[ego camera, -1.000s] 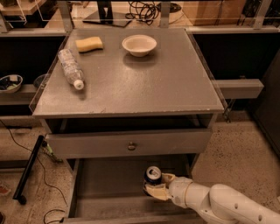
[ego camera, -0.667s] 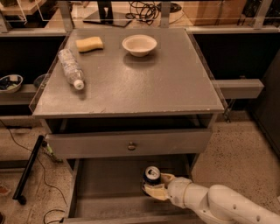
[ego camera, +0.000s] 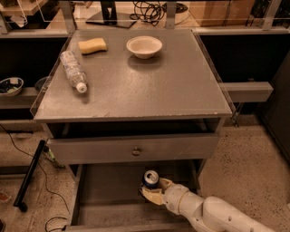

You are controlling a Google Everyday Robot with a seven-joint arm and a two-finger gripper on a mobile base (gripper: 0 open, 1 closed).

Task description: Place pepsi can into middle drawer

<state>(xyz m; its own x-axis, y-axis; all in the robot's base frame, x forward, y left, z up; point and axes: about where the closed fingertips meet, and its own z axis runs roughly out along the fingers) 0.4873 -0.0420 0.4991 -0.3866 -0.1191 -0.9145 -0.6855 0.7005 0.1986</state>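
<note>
A white arm (ego camera: 213, 214) comes in from the bottom right corner. At its end is the gripper (ego camera: 154, 188), low down inside the open drawer (ego camera: 106, 198). Its tan fingers (ego camera: 152, 196) are closed around the can (ego camera: 151, 178), one on each side, pinching it. The can is blue with a silver top. It stands upright in the drawer, near the middle and a bit to the right, close to the back. I cannot tell if its bottom touches the drawer floor. The drawer is grey and pulled out toward us. Its floor is flat and its side walls are low.

On the speckled floor (ego camera: 253, 158) to the left of the drawer lies a black pole (ego camera: 29, 176), with a thin wire (ego camera: 54, 199) near it.

Just above the open drawer is a drawer front (ego camera: 90, 149) with a small round knob (ego camera: 136, 151).

Above that is the flat grey top (ego camera: 154, 86) of the cabinet. A clear bottle (ego camera: 72, 70) lies on its side near the left edge, with its white cap pointing toward us. Farther back on the left sits a yellow sponge (ego camera: 93, 45). To the right of the sponge, well apart from it, is a white bowl (ego camera: 144, 46), right way up.

Off to the left, on a lower shelf, sits a small dish (ego camera: 10, 85).

At the very back, behind the cabinet, black cables (ego camera: 149, 8) lie in a loose tangle.
</note>
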